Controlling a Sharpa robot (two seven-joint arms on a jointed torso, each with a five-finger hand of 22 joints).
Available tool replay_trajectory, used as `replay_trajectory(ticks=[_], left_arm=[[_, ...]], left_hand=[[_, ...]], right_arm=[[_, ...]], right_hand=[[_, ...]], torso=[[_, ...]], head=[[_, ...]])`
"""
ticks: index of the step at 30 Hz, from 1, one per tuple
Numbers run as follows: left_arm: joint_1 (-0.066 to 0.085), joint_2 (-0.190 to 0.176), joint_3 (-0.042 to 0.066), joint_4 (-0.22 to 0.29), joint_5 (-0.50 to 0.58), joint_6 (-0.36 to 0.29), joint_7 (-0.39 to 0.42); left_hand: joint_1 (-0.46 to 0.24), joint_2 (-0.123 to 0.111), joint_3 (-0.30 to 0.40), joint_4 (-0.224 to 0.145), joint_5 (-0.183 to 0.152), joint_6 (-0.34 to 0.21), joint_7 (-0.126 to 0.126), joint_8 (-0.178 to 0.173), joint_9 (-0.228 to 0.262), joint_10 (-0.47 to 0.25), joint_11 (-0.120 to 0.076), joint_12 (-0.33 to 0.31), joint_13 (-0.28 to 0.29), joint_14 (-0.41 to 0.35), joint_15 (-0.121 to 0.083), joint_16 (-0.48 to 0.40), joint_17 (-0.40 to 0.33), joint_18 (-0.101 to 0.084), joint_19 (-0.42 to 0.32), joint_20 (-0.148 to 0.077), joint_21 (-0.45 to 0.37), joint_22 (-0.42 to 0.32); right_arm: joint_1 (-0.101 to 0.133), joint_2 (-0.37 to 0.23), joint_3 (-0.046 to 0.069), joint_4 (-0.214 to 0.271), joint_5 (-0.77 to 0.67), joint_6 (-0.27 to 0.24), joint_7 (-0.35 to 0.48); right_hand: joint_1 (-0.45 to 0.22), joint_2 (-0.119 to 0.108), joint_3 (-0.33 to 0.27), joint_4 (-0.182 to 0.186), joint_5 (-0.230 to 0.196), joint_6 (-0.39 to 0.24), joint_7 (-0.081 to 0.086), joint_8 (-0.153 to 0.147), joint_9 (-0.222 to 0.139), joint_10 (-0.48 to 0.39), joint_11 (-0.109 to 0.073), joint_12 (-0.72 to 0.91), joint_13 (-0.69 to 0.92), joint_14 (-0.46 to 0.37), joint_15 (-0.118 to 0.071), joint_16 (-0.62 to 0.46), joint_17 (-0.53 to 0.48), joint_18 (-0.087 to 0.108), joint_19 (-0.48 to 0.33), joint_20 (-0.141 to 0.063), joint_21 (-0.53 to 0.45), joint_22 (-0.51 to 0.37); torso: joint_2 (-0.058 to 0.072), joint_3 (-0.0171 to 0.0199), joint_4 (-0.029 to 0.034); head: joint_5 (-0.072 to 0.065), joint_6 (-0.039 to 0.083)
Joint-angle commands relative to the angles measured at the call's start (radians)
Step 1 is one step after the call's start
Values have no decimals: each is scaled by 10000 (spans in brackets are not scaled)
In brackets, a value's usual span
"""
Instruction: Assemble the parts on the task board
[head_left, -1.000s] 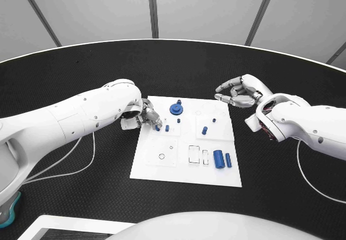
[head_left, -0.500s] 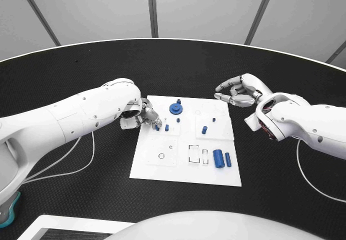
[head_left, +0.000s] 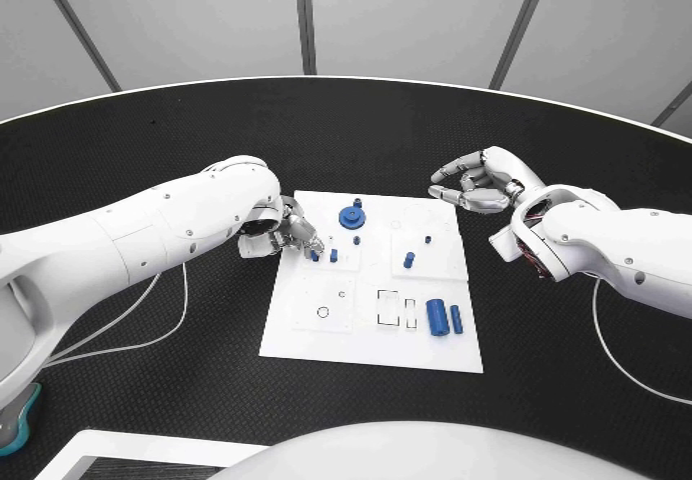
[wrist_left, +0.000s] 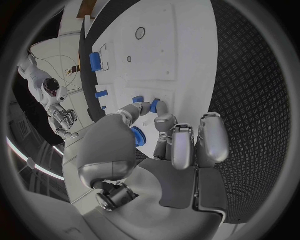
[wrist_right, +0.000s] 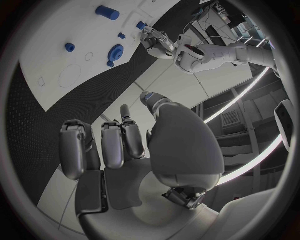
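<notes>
The white task board (head_left: 361, 335) lies mid-table. My left hand (head_left: 289, 234) hovers at its left edge, thumb and a finger pinching one of two small upright blue pegs (head_left: 315, 255); the other peg (head_left: 333, 256) stands beside it. In the left wrist view the left hand (wrist_left: 156, 150) has its fingertips at the pegs (wrist_left: 154, 105), with the blue gear (wrist_left: 139, 136) beside the thumb. The blue gear (head_left: 352, 217) sits near the board's far edge. My right hand (head_left: 476, 185) hangs over the table off the far right corner, fingers curled on nothing.
Two more small pegs (head_left: 427, 240) (head_left: 410, 261) stand right of centre. A thick blue cylinder (head_left: 437, 317) and a thinner one (head_left: 456, 319) lie near the board's right edge beside outlined slots (head_left: 388, 307). White cables (head_left: 144, 330) trail on the black table.
</notes>
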Motion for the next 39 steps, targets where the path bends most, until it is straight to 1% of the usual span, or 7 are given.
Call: replay_trajectory(ticks=[1,4,17,25,29,31,39], left_arm=[[-1,0,0,-3,18,-5,-7],[-1,-7,0,-2,27,-19,-12],[-1,-63,0,60,37,-198,-14],[-1,-225,3,243,85,-399,20],[1,-329,4,355,113,-460,25],[3,-395,5,421,170,-482,20],[18,-613,9,642,393,-524,0]], left_hand=[[-4,-113,-160,60,-77,121,24,-118,-39,35,-19,43,15,753,-47,30,1509,-200,27,-57,12,9],[-32,-170,-427,247,-232,163,29,-148,-106,37,-15,50,29,754,-44,31,1512,-207,47,-57,25,42],[17,-239,-807,553,-553,213,33,-185,-211,53,-10,75,79,754,-44,30,1513,-210,63,-58,29,62],[47,-277,-1038,795,-827,230,41,-200,-274,52,-5,83,99,755,-42,31,1517,-209,67,-57,23,61],[53,-297,-1151,933,-969,236,46,-205,-303,49,1,83,98,755,-39,31,1517,-211,73,-54,26,70],[107,-326,-1288,1092,-1246,239,50,-207,-338,46,5,84,103,755,-35,30,1516,-210,72,-50,20,67],[289,-337,-1537,1419,-1814,249,56,-198,-405,37,13,76,94,755,-29,30,1518,-210,79,-44,16,74]], right_arm=[[0,6,0,-10,0,-5,0],[0,13,0,-19,0,-8,1],[0,21,0,-39,0,-18,2],[0,34,0,-60,0,-21,10],[0,41,0,-70,0,-23,14],[-1,42,0,-75,0,-23,15],[-1,46,0,-99,0,-24,20]], right_hand=[[-12,11,40,4,58,-47,8,33,13,-37,-26,-57,908,560,-82,-44,741,58,48,-56,-56,492],[-12,11,40,4,58,-47,8,33,13,-37,-26,-57,908,560,-82,-44,741,58,48,-56,-56,492],[-12,11,40,4,58,-47,8,33,13,-37,-26,-57,908,560,-82,-44,741,58,48,-56,-56,492],[-37,4,28,20,57,-56,10,31,12,-44,-24,-66,900,562,-81,-43,745,57,49,-56,-57,493],[-37,4,28,20,57,-56,10,31,12,-44,-24,-66,900,562,-81,-43,745,57,49,-56,-57,493],[-37,4,28,20,57,-56,10,31,12,-44,-24,-66,900,562,-81,-43,745,57,49,-56,-57,493],[-37,4,28,20,57,-56,10,31,12,-44,-24,-66,900,562,-81,-43,745,57,49,-56,-57,493]], torso=[[-10,-2,4],[-10,-2,4],[-3,-6,6],[-10,-9,10],[-10,-1,11],[-7,-2,10],[-1,-3,1]], head=[[6,-5],[17,3],[34,6],[50,13],[66,16],[60,21],[69,31]])
